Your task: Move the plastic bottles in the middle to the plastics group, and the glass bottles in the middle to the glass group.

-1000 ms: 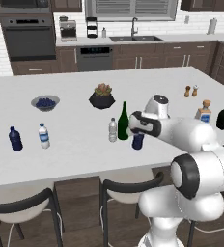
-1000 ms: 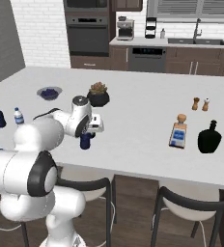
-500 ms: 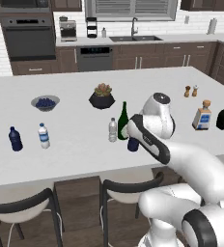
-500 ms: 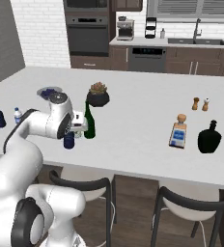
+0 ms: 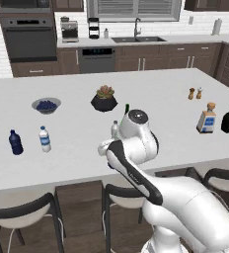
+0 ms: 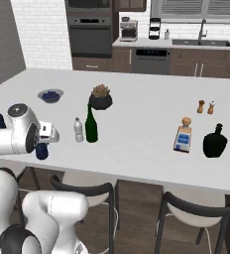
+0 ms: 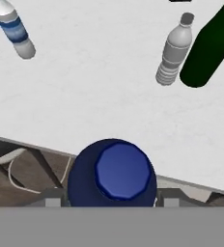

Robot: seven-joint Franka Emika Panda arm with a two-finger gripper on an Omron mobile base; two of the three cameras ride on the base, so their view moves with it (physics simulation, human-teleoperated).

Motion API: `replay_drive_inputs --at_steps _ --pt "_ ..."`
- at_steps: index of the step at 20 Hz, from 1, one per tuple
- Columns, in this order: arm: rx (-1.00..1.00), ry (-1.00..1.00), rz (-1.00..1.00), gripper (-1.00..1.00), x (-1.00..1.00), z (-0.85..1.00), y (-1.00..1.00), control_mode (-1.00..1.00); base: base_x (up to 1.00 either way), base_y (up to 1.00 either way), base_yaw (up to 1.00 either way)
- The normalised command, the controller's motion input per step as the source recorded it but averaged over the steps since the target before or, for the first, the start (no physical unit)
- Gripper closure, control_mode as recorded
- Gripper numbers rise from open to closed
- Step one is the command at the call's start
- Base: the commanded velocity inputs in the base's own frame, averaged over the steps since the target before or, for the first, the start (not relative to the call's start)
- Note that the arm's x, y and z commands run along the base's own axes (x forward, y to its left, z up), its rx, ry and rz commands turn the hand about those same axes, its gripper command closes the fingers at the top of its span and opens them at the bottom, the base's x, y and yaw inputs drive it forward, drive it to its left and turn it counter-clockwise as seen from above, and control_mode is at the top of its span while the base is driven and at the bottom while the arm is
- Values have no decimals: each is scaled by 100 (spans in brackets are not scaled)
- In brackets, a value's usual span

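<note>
Hand view: the hand (image 7: 109, 201) is closed on the dark blue bottle (image 7: 115, 171), whose round cap is seen from straight above with a dark finger tip at either side of its body. The bottle hangs off the surface (image 7: 99, 96), right over the front edge, with the dark frame of a stool (image 7: 17, 169) showing below it.

A second ago the hand held this bottle just beside the green wine bottle (image 6: 91, 126), on the side towards the glass group. It has since swung past that landmark and past the clear greyish bottle (image 6: 78, 130) that stands touching or nearly touching it; now, in the right base view, it is well to the far side of the green wine bottle, nearer the front edge. The green wine bottle and the clear greyish bottle have not shifted.

For the task this means the first plastic bottle is on its way to the plastics group but not yet delivered. The blue-labelled clear bottle (image 5: 45, 139) and the second blue bottle (image 5: 15, 142) stand farther out from the green wine bottle in the same direction, well apart from the hand.

The carry probably needs to come back in over the surface before setting down, since a release here would drop the bottle off the edge.

Two moves remain after that: the clear greyish bottle goes the same way, and the green wine bottle goes the opposite way, to the squarish tan-stoppered bottle (image 6: 183, 136) and the squat black bottle (image 6: 215, 141).
</note>
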Motion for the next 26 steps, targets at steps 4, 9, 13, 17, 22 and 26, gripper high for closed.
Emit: replay_drive_inputs --at_steps 4,9,13,17,22,26 --pt "-8 1 -6 100 -1 22 100 -100 0 0 0" --pt "-13 3 -10 100 25 23 100 -100 0 0 0" --pt "-10 4 -8 100 63 18 92 -100 0 0 0" --pt "-1 0 -1 100 88 13 16 -100 0 0 0" --pt "0 1 0 100 89 4 0 -100 0 0 0" --pt "0 0 0 100 69 -14 0 -100 0 0 0"
